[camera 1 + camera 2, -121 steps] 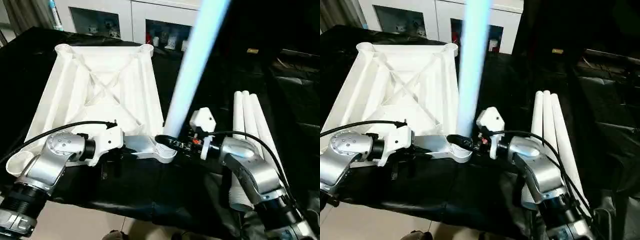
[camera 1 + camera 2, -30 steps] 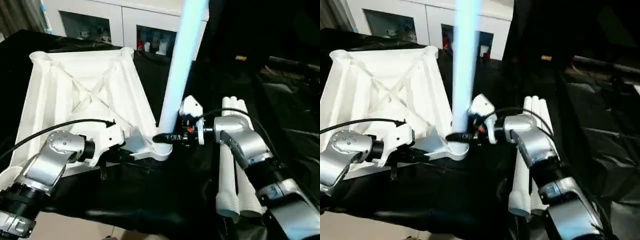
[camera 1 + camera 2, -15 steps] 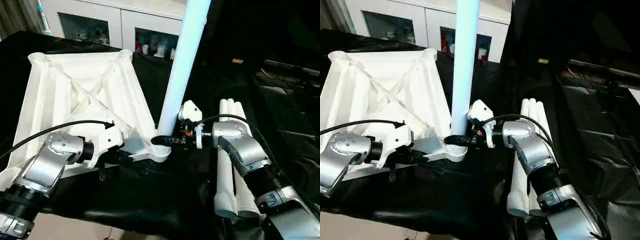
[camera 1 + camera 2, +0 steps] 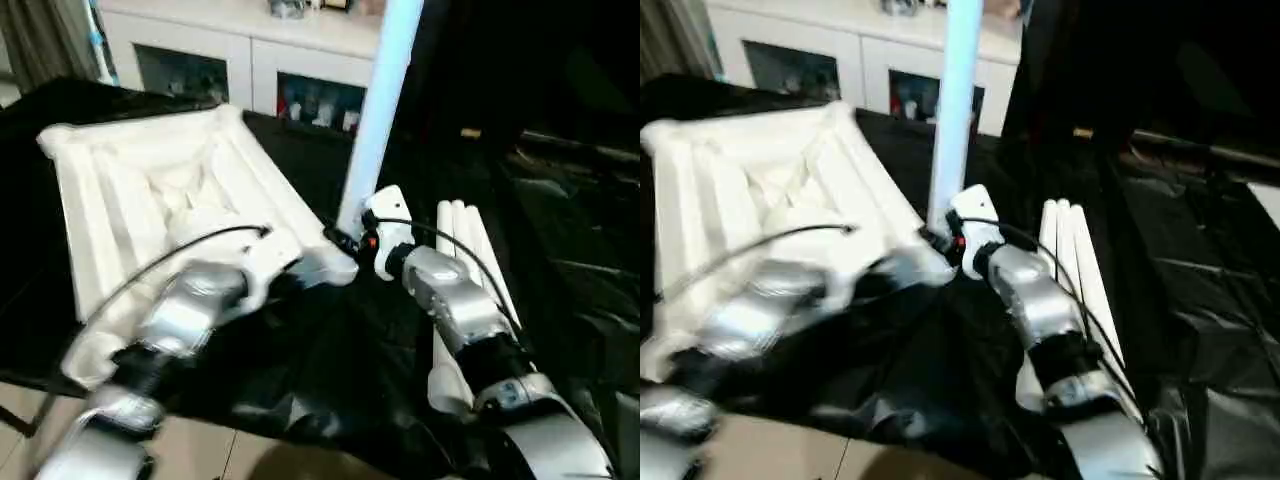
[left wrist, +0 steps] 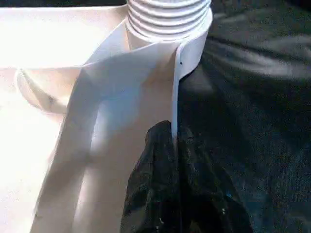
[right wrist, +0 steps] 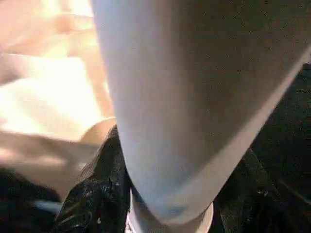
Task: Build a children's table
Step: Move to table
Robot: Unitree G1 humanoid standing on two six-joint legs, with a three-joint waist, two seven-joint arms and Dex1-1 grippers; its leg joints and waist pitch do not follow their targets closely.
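The upturned table top [image 4: 150, 190] lies on the black cloth [image 4: 330, 380], ribs facing up. One leg [image 4: 375, 120] stands upright in its near corner socket [image 5: 170, 24], threaded end seated. Three spare legs [image 4: 470, 260] lie side by side to the right. The right gripper [image 6: 170, 204] grasps the standing leg's base. The left gripper [image 5: 177, 184] is clenched on the top's thin rim.

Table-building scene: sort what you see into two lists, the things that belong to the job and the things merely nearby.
Belongs to the job:
table top
upright leg
three spare legs

Merely nearby:
black cloth
white cabinet
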